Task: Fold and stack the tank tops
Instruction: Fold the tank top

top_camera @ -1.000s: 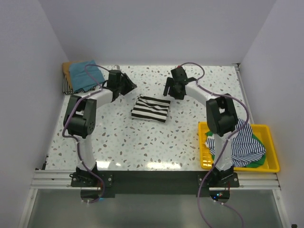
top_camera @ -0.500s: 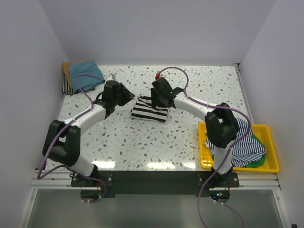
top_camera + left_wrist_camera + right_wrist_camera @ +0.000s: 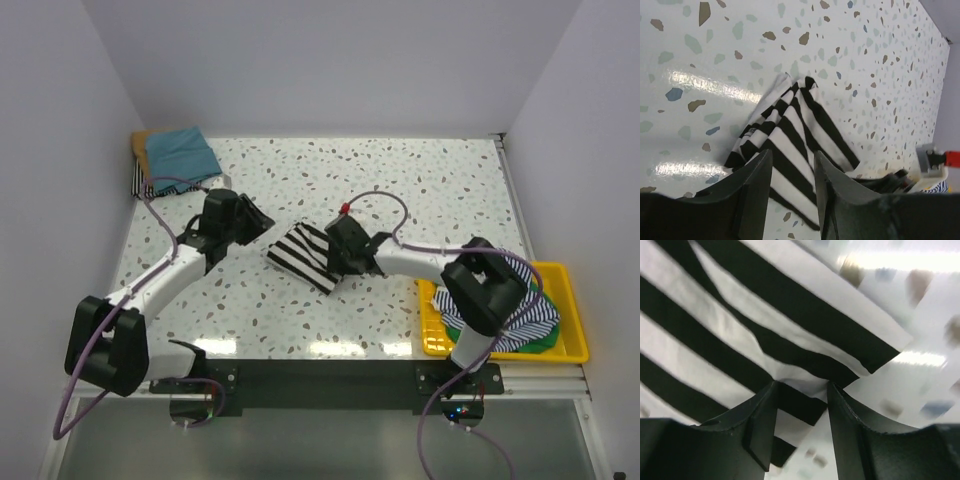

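A folded black-and-white striped tank top point(image 3: 303, 254) lies skewed at mid-table; it also shows in the left wrist view point(image 3: 800, 120) and the right wrist view point(image 3: 740, 315). My right gripper point(image 3: 336, 260) sits at its right edge, and its jaws point(image 3: 801, 390) are part open on the cloth. My left gripper point(image 3: 262, 228) hovers open just left of the shirt, with the striped cloth showing between its fingers point(image 3: 792, 167). A stack with a teal-blue top point(image 3: 181, 152) over tan point(image 3: 139, 143) and striped cloth point(image 3: 143, 186) lies at the back left.
A yellow tray point(image 3: 428, 312) at the front right holds a loose striped top point(image 3: 520, 300) and green cloth point(image 3: 545, 340). The right arm's cable with a red connector point(image 3: 344, 209) arcs over the table. White walls enclose the back and both sides.
Both grippers have moved toward me. The striped top has slid nearer and to the left with the right gripper, and has turned askew. The left arm has stretched out.
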Action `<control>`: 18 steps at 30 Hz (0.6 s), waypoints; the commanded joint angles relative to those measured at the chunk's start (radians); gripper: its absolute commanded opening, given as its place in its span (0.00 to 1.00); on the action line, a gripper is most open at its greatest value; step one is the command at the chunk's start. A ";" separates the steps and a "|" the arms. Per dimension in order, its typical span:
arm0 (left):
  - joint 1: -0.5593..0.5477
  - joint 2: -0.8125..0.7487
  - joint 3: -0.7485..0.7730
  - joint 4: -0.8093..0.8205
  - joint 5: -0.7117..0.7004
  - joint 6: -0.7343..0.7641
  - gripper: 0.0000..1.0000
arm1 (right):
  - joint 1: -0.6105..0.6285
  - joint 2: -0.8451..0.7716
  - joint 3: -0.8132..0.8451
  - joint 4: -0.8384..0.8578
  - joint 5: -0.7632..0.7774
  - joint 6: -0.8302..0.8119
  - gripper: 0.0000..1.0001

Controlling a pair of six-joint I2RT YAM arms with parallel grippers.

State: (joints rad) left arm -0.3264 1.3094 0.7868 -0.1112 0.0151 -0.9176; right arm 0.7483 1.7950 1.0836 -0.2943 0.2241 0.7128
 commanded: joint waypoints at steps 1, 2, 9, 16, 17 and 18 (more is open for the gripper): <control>0.030 -0.059 0.003 -0.044 0.014 0.042 0.44 | 0.196 -0.152 -0.158 0.193 -0.043 0.337 0.47; 0.039 -0.064 0.006 -0.048 0.020 0.055 0.44 | 0.244 -0.166 -0.165 0.211 0.009 0.376 0.47; 0.092 -0.082 0.069 -0.134 0.081 0.117 0.44 | 0.381 -0.220 -0.003 0.094 0.207 0.298 0.54; 0.073 -0.150 -0.070 -0.122 0.114 0.060 0.36 | 0.344 -0.215 0.131 -0.152 0.279 0.009 0.63; 0.064 -0.157 -0.095 -0.123 0.108 0.050 0.35 | 0.332 -0.206 0.134 -0.163 0.273 -0.009 0.64; 0.052 -0.162 -0.104 -0.134 0.082 0.043 0.34 | 0.307 -0.195 0.136 -0.175 0.264 -0.024 0.64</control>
State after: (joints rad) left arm -0.2501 1.1717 0.7273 -0.2287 0.1005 -0.8539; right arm 1.0916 1.5822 1.1912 -0.3374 0.4328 0.8070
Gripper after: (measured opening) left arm 0.352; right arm 0.635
